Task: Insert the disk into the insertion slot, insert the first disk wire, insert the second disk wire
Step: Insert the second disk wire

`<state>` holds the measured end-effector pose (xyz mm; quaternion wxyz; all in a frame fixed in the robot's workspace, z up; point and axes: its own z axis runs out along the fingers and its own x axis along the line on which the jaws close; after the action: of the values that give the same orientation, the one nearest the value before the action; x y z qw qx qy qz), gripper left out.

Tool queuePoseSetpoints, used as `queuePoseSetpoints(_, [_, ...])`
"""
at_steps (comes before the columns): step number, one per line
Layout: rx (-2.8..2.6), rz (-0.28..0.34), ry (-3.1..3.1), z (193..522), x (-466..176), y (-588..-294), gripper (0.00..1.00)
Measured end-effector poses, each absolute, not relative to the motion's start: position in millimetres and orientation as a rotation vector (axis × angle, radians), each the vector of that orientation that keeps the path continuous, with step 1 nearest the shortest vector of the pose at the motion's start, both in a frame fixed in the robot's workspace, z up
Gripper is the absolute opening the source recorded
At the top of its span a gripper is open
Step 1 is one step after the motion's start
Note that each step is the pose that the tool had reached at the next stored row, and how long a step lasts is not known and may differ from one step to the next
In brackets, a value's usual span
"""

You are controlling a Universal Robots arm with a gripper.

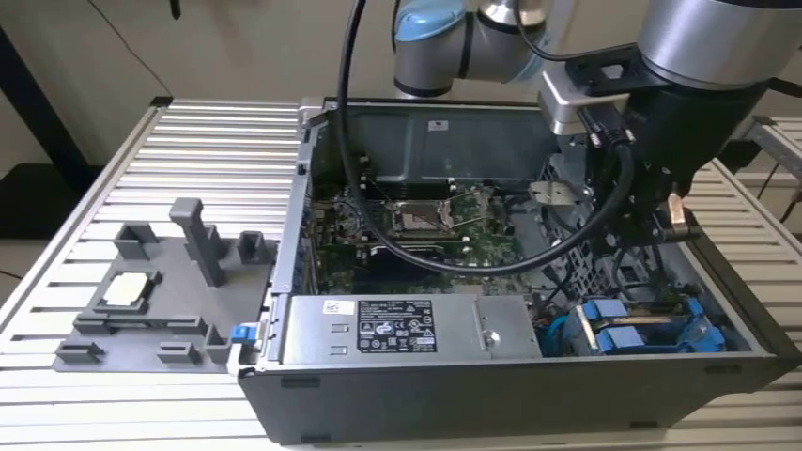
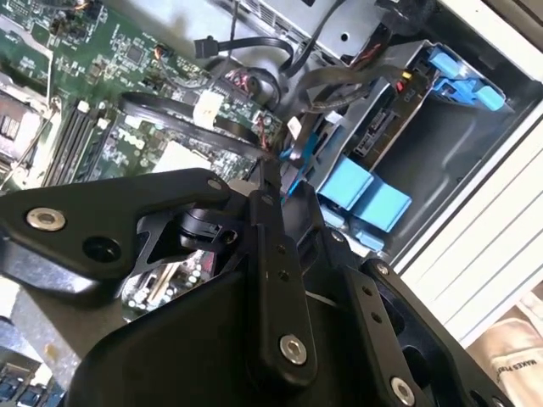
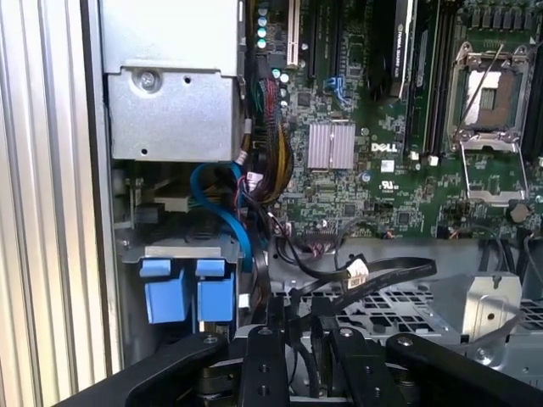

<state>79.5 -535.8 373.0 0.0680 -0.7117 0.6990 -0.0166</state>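
The slatted metal table (image 1: 188,150) carries an open computer case (image 1: 501,376). Your gripper (image 3: 301,329), partly open, is at a black wire (image 3: 399,271) that may snag neighbouring cables (image 3: 276,161).

This looks like a robotics lab or test workshop. A slatted metal table (image 1: 213,141) carries an opened computer case (image 1: 501,404) with its green circuit board (image 1: 483,211) bared. A grey jig plate (image 1: 188,303) lies beside the case, and an industrial robot arm (image 1: 708,47) hangs over it.
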Motion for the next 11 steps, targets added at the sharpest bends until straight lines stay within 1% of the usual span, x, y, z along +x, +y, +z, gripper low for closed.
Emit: queuePoseSetpoints(11, [-2.159,-0.101,2.115,367.3,77.3,-535.0,0.27])
